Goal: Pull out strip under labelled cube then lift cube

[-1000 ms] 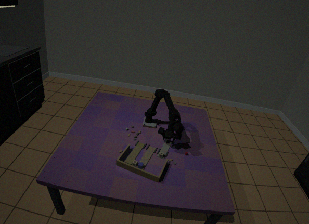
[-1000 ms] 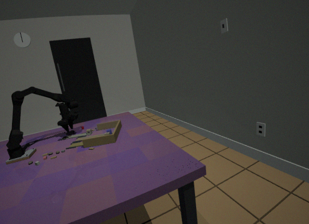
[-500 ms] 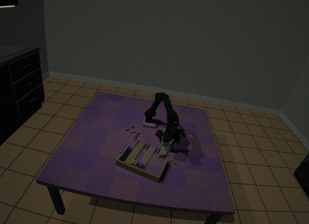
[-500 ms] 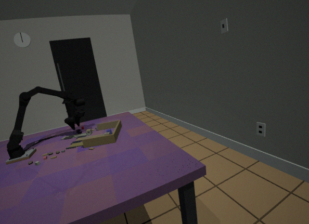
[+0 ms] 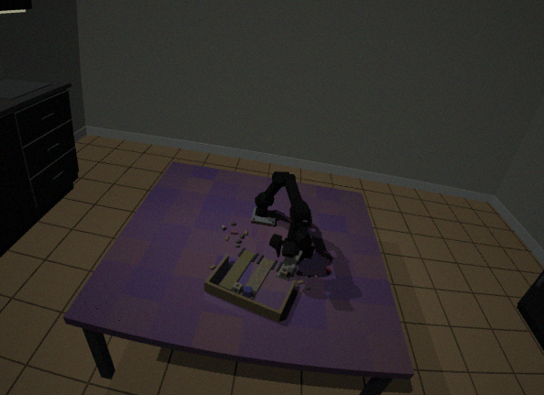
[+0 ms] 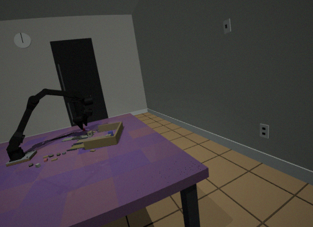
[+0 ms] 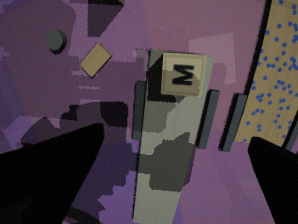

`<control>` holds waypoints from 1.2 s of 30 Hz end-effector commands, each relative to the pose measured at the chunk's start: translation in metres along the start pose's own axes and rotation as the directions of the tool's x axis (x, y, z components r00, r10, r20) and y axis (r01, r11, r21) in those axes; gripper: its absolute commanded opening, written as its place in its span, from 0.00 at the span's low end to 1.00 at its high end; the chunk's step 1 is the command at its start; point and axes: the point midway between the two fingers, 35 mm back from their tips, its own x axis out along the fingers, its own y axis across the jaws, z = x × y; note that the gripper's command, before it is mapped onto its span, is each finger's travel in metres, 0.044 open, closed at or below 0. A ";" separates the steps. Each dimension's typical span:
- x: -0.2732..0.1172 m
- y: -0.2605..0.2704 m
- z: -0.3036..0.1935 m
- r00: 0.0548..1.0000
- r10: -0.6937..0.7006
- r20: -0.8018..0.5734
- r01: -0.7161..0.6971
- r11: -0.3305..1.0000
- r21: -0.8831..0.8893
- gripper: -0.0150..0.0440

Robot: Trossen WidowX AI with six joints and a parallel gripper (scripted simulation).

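Wrist view shows you the labelled cube (image 5: 286, 272) (image 6: 89, 131) (image 7: 183, 74), its M upward, on the far end of the pale strip (image 5: 293, 262) (image 6: 69, 139) (image 7: 165, 165); the strip looks pulled well out between its dark guides. If you descend off-centre, a fingertip could clip the cube and tip it off; closing too low might pinch the strip too. Your end effector (image 7: 176, 137) stands wide open above the bench (image 5: 183, 325) (image 6: 131, 187), holding nothing.

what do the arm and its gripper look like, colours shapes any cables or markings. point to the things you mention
The arm (image 5: 299, 211) (image 6: 23, 121) is black, with slim links and rounded, chunky joints. The gripper (image 6: 84, 126) (image 7: 176, 137) is black too, its two fingers tapering to blunt tips. I can't make out cables or markings in this light.
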 end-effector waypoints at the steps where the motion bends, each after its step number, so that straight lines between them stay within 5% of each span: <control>1: 0.003 -0.002 0.015 1.000 -0.002 -0.009 0.002 1.000 -0.005 1.00; 6: 0.004 -0.003 0.030 1.000 -0.002 -0.008 0.002 1.000 -0.005 1.00; 14: 0.014 -0.003 0.031 1.000 -0.002 -0.008 0.002 1.000 -0.005 0.68; 36: 0.050 -0.003 0.031 1.000 -0.002 -0.007 0.002 1.000 -0.005 0.68</control>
